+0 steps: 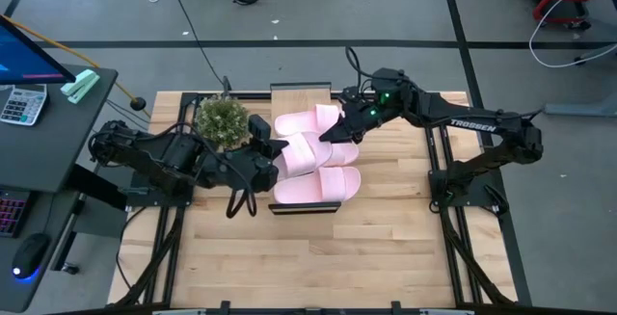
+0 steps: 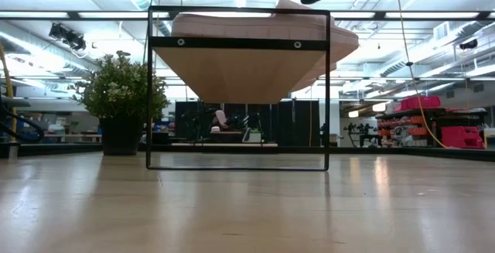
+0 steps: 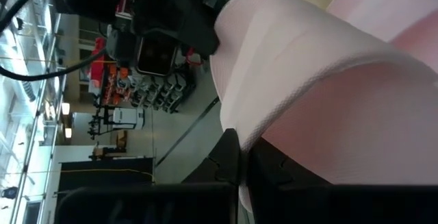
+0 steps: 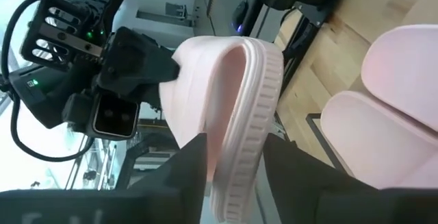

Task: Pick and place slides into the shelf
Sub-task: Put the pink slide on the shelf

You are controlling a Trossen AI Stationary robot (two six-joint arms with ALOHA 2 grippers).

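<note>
I see the shelf [image 1: 305, 91] in the middle of the table [image 1: 289, 257], with pink slides on its wood top. Two slides lie flat: one at the far end [image 1: 301, 122] and one at the near end [image 1: 318, 184]. Between them, a third slide [image 1: 301, 155] is held up on its edge, and both grippers are on it.

My left gripper [image 1: 273, 153] is pinched tight on the strap end of that middle slide. In the left wrist view the dark fingers [image 3: 229, 157] bite into the pink foam, so I think this arm is keeping the slide steady while the other arm gets a grip.

My right gripper [image 4: 234, 157] has a finger on each side of the slide's ribbed sole [image 4: 250, 114]. The fingers look like they are squeezing in on it, but I cannot tell for sure if they press the foam yet.

A fourth slide [image 1: 328, 115] lies near the right gripper, partly under the arm, so I can't see how it sits.

In the low view the slides sit up on the shelf top, above the black frame [image 2: 238, 87]. A small plant [image 1: 221, 118] stands just beside the shelf, near my left arm, so I must take care not to bump it.

The soft foam bends, so two grips may help turn the slide flat.
</note>
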